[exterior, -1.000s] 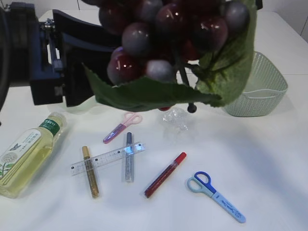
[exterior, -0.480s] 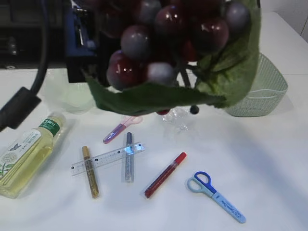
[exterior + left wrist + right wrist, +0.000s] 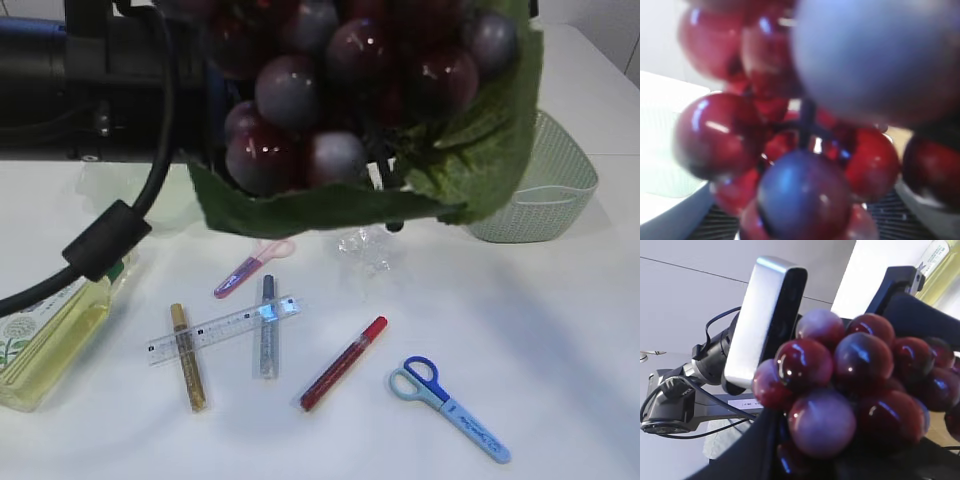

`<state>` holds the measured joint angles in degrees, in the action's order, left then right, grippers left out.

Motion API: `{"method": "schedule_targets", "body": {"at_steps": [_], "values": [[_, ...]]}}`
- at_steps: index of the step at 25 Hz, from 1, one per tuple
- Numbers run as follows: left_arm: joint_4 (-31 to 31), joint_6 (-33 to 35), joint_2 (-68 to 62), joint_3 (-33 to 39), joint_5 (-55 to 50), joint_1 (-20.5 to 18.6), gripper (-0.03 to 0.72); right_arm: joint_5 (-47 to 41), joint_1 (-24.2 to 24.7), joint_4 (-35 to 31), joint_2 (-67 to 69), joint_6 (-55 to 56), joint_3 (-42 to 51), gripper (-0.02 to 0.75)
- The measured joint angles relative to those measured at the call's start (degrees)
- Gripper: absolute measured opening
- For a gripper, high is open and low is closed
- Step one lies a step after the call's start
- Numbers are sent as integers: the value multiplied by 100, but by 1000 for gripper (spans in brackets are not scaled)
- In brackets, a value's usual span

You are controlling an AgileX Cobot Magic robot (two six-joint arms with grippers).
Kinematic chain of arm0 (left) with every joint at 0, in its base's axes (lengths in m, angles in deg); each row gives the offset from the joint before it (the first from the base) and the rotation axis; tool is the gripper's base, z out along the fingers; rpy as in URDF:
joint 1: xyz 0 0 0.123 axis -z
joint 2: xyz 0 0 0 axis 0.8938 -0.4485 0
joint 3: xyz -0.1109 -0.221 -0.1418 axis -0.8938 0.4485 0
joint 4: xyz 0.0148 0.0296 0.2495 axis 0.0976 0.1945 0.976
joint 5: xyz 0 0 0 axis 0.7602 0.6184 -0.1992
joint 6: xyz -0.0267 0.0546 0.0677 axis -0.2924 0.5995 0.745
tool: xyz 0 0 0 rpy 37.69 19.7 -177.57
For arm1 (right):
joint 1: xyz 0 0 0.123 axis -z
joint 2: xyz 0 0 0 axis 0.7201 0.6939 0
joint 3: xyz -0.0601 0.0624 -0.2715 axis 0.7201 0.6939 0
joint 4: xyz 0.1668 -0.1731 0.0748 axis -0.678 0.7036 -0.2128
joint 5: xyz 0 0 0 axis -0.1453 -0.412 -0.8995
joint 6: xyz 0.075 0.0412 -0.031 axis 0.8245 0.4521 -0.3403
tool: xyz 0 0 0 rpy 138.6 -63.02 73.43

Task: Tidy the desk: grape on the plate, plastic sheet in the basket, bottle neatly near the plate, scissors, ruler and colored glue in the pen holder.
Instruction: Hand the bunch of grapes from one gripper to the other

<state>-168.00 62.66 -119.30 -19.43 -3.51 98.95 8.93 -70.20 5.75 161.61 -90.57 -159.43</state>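
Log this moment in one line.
grapes: held aloft, holder unclear | bottle: lying flat | ruler, scissors: on table

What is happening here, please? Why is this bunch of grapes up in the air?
The robot is tidying the desk. The grape bunch hangs high above the table, apparently gripped by the right tool. The left tool is open, right against the grapes. The bottle, ruler, blue scissors and glue pens lie on the table, not yet sorted. The basket stands at the back.
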Motion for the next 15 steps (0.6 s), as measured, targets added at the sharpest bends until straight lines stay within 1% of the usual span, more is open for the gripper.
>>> {"method": "schedule_targets", "body": {"at_steps": [6, 11, 13, 15], "values": [[0, 0, 0, -8, 49, 0, 396, 0, 0, 0, 0, -47, 0, 170], [0, 0, 0, -8, 54, 0, 224, 0, 0, 41, 0, -59, 0, 170], [0, 0, 0, -8, 54, 0, 195, 0, 0, 48, 0, -59, 0, 170], [0, 0, 0, -8, 54, 0, 183, 0, 0, 48, 0, -59, 0, 170]]}}
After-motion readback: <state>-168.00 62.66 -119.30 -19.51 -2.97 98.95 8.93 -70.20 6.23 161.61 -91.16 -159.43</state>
